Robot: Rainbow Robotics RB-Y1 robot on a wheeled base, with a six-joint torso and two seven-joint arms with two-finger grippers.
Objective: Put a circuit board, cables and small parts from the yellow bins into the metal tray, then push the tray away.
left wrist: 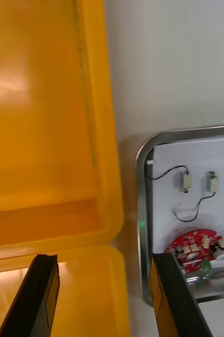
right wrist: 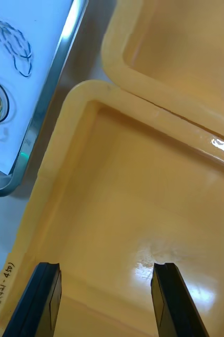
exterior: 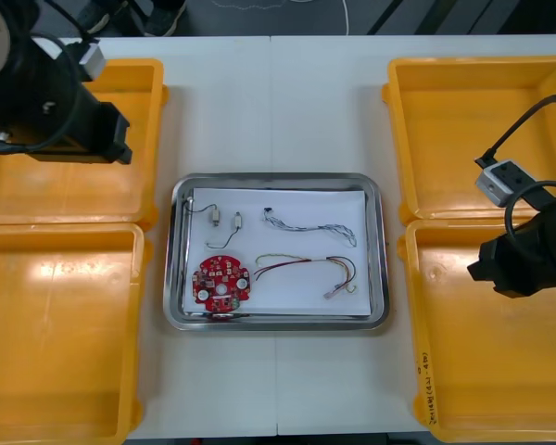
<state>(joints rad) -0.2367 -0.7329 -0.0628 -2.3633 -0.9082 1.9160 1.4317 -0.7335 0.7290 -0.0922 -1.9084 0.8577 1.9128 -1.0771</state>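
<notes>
Hovering open-fingered, empty: left gripper over far-left corner bin, right gripper over near-right corner bin. In tray at tabletop centre: board, cables, parts.

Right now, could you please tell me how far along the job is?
Loading looks done: the metal tray holds a circuit board, two cables and two small metal parts. Nothing is in hand: the left tool over the left bins and right tool over the near right bin are open. Left: pushing the tray away.
</notes>
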